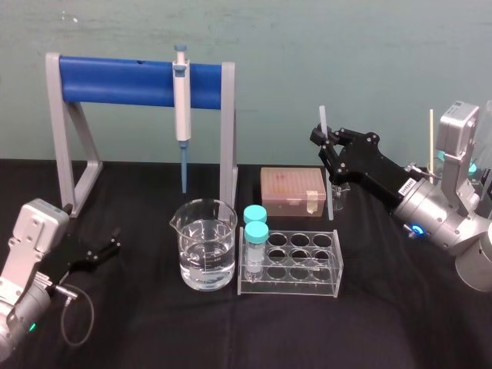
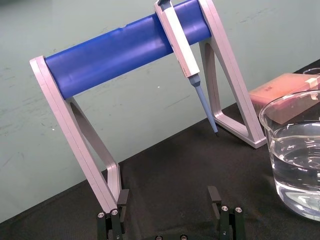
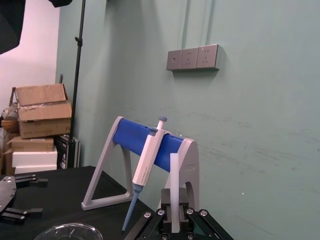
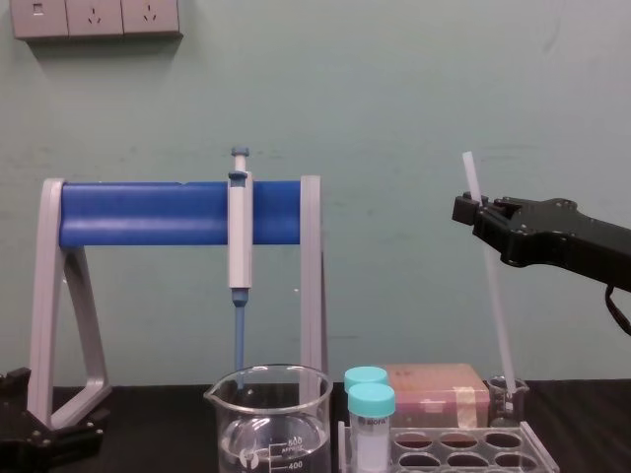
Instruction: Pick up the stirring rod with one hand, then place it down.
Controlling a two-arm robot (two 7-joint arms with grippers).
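My right gripper [image 1: 327, 146] clamps the stirring rod [image 4: 498, 315] upright over the bench's back right, with the rod's lower end in front of a small beaker [image 4: 509, 396]. My left gripper [image 1: 108, 250] rests open by the left edge.

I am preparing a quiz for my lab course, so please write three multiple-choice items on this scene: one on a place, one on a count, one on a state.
1. Where is the pipette?
A. hanging on the blue bar of the stand
B. lying on the floor
C. standing in a cup

2. How many teal-capped tubes stand in the rack?
A. one
B. two
C. four

3. What is the state of the right gripper?
A. open, holding nothing
B. shut on the stirring rod
C. shut on a tube

Key: 1 A, it hooks over the bar. 2 B, two caps show at the rack's left end. 3 B, it clamps the rod upright. The left gripper is open at the lower left.
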